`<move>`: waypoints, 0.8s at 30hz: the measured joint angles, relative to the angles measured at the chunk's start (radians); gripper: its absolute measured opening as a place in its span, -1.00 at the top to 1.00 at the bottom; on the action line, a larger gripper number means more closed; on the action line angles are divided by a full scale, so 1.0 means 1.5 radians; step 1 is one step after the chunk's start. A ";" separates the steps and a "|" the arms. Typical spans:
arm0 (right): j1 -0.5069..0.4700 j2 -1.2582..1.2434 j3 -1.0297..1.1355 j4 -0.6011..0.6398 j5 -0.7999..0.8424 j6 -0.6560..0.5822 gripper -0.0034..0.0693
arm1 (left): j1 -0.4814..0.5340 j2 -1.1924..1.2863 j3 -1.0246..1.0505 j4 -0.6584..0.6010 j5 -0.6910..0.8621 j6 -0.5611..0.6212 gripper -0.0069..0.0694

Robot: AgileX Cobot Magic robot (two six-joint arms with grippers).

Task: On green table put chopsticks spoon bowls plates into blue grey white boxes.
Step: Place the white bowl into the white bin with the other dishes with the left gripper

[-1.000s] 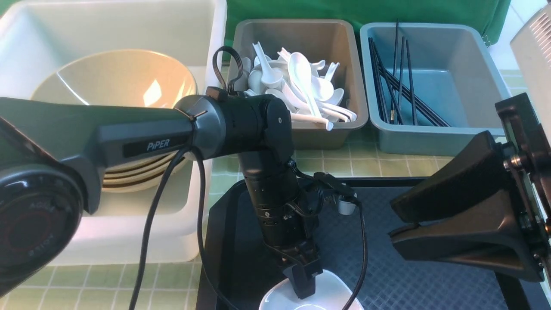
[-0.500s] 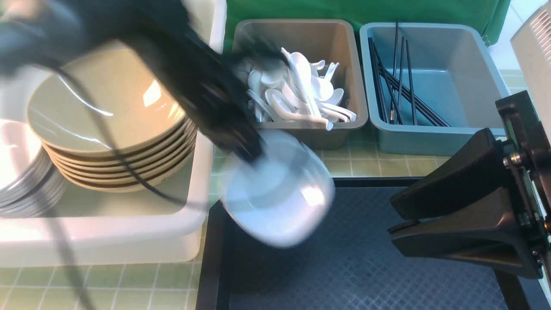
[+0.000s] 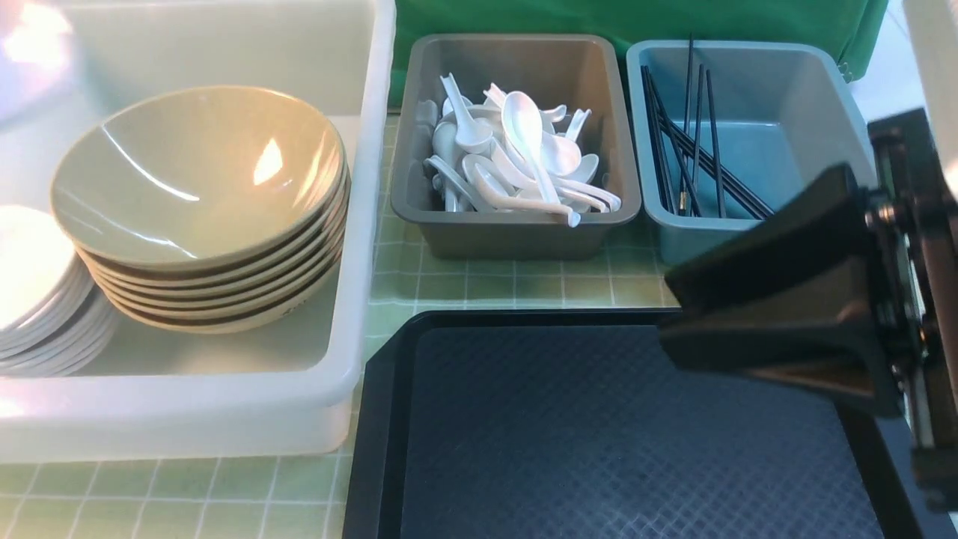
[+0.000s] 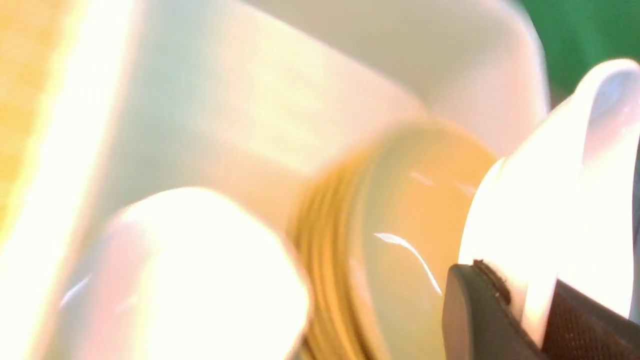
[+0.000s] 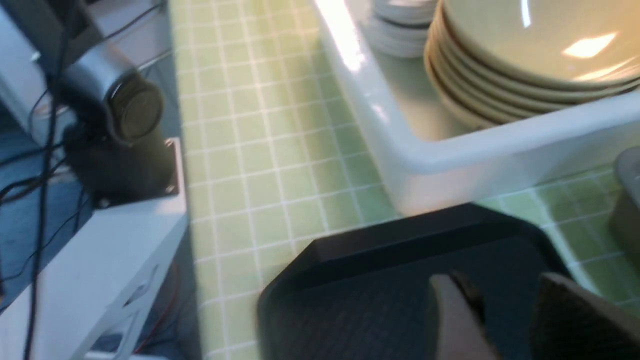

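The left hand (image 4: 525, 305) has swung off the tray (image 3: 599, 434) to the white tub (image 3: 359, 224) at ten o'clock, clamped on the rim of a plate (image 4: 550, 190). At three o'clock, the right hand (image 5: 505, 315) hangs apart, empty. That thin pinch could drop the plate onto the bowls (image 3: 202, 172).

Green cloth (image 3: 599, 19) hangs at the back; a white stand (image 5: 90, 260) borders bluish floor (image 5: 22, 225).

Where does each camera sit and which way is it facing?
Front: between the arms, looking forward over the black tray at the white tub; right gripper shows.
Left wrist: over the tub, facing the bowls; left gripper pinches a plate.
Right wrist: above the tray, facing the tub; its fingertips show.
Shared: all see the bowls.
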State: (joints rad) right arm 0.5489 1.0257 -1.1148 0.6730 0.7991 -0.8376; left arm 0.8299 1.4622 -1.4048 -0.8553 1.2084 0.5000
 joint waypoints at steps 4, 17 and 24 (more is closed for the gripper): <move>0.000 0.000 0.000 0.002 -0.015 -0.002 0.26 | 0.052 -0.001 0.073 -0.005 -0.038 -0.013 0.78; 0.000 0.000 0.000 0.002 -0.021 -0.019 0.26 | -0.004 -0.001 0.239 0.061 -0.298 -0.069 0.77; 0.000 0.000 0.000 0.002 -0.021 -0.022 0.26 | -0.039 0.013 0.250 0.064 -0.308 -0.084 0.71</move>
State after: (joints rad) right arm 0.5489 1.0257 -1.1148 0.6763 0.7682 -0.8706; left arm 0.7708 1.4811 -1.0298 -0.7599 0.7459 0.3741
